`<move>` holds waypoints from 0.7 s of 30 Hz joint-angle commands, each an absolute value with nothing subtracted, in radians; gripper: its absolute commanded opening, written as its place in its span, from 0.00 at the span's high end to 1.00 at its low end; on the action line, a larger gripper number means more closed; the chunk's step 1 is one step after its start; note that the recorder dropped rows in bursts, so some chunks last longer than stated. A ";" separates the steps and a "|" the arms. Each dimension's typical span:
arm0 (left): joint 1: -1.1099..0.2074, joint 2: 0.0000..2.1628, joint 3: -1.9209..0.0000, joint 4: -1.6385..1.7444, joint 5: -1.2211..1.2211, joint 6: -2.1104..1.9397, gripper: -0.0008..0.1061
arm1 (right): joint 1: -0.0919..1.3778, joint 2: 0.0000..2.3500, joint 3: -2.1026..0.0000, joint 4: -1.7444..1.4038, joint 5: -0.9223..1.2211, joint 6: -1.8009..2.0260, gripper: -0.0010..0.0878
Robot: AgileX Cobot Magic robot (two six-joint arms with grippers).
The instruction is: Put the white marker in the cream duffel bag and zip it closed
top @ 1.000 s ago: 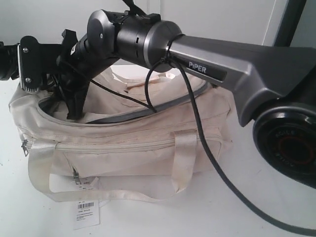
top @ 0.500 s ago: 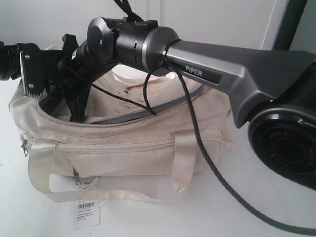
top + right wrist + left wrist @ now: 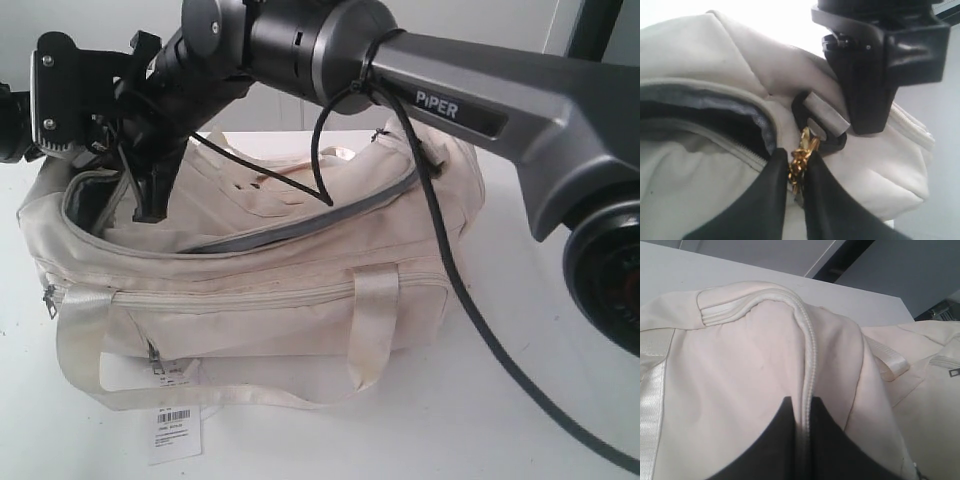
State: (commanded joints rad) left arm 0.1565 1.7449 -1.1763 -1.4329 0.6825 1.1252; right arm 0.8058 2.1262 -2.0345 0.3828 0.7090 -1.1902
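The cream duffel bag [image 3: 300, 270] lies on the white table, its top zip open at the left end and dark lining [image 3: 88, 200] showing. My right gripper [image 3: 148, 212] reaches across to that end. In the right wrist view it [image 3: 796, 160] is shut on the gold zipper pull [image 3: 802, 150]. My left gripper [image 3: 75, 150] touches the bag's left end. The left wrist view has it [image 3: 800, 404] shut on nothing, against the bag's seam [image 3: 807, 355]. The left gripper's black body [image 3: 875, 75] stands just beyond the pull. The white marker is not in view.
A white barcode tag [image 3: 175, 435] hangs at the bag's front, below the front pocket zip [image 3: 250, 298] and a pale webbing handle [image 3: 372, 325]. The right arm's black cable [image 3: 455, 290] drapes over the bag's right end. The arm's big joint [image 3: 610, 270] fills the right edge.
The right arm has risen, lifting its gripper and the zipper pull a little at the bag's left end. The bag's far right end now stands taller. The left gripper did not move.
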 joint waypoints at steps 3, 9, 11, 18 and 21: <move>0.157 1.745 -1.176 -1.433 0.682 1.125 0.99 | 0.806 2.126 -2.035 0.405 0.709 -1.144 0.99; 0.157 1.745 -1.176 -1.433 0.682 1.125 0.99 | 0.806 2.115 -2.035 0.484 0.611 -1.117 0.99; 0.157 1.745 -1.176 -1.433 0.680 1.125 0.99 | 0.806 2.111 -2.035 0.542 0.605 -1.117 0.99; 0.157 1.745 -1.176 -1.433 0.673 1.121 0.99 | 0.806 2.103 -2.035 0.714 0.683 -1.121 0.99; 0.157 1.745 -1.176 -1.433 0.669 1.119 0.99 | 0.806 2.093 -2.035 0.718 0.745 -1.121 0.99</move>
State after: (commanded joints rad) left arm 0.1565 1.7449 -1.1763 -1.4329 0.6692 1.1189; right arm 0.8058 2.0926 -2.0345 0.7179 0.7447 -1.1211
